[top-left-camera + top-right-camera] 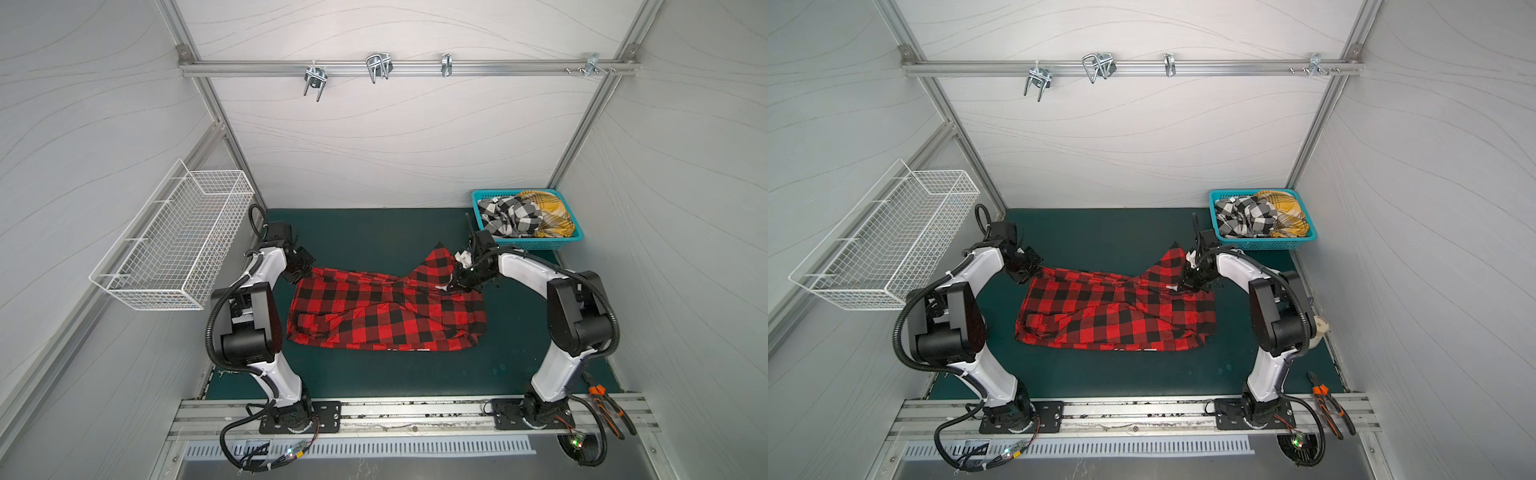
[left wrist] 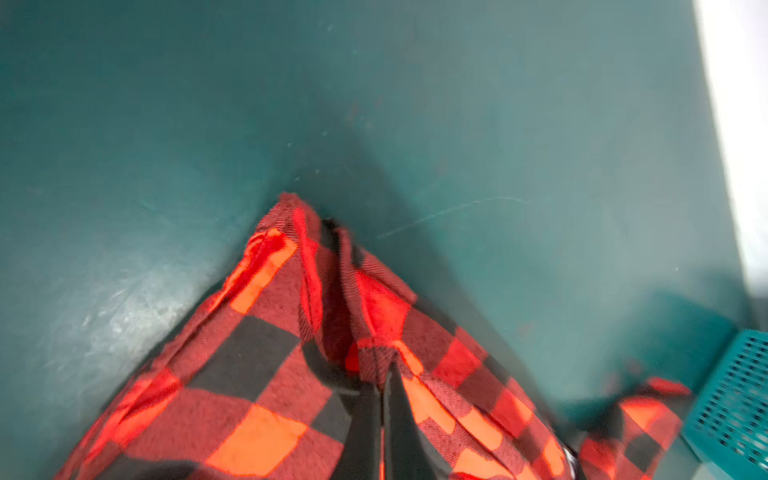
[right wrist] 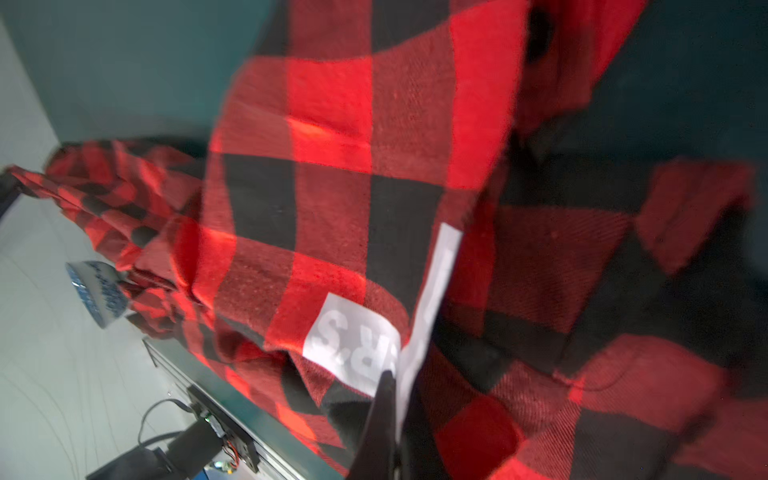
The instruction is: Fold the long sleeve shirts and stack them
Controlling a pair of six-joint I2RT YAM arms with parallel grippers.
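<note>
Left gripper (image 1: 298,274) is clamped tight on the far left corner of the red-and-black shirt (image 1: 374,316). The left wrist view has the plaid bunched right between its dark fingers (image 2: 365,424). Across the way, the right gripper (image 1: 451,286) is pinched shut on the same shirt's far right edge, and the right wrist view catches its finger (image 3: 384,415) nipping the cloth beside a white label (image 3: 353,340) with pale lettering. In both top views the shirt is stretched between the two grippers, creases running toward its middle. A pointed flap (image 1: 1173,259) sticks up just beside the right gripper (image 1: 1181,286), and the near hem lies on the green mat (image 1: 353,232). Out at the mat's far right corner sits the teal basket (image 1: 536,244), with the black-and-white shirt (image 1: 509,218) and the yellow plaid shirt (image 1: 548,216) crumpled side by side inside it. On the left wall hangs a white wire basket (image 1: 174,245), and orange-handled pliers (image 1: 609,409) lie on the front rail by the right arm's base
</note>
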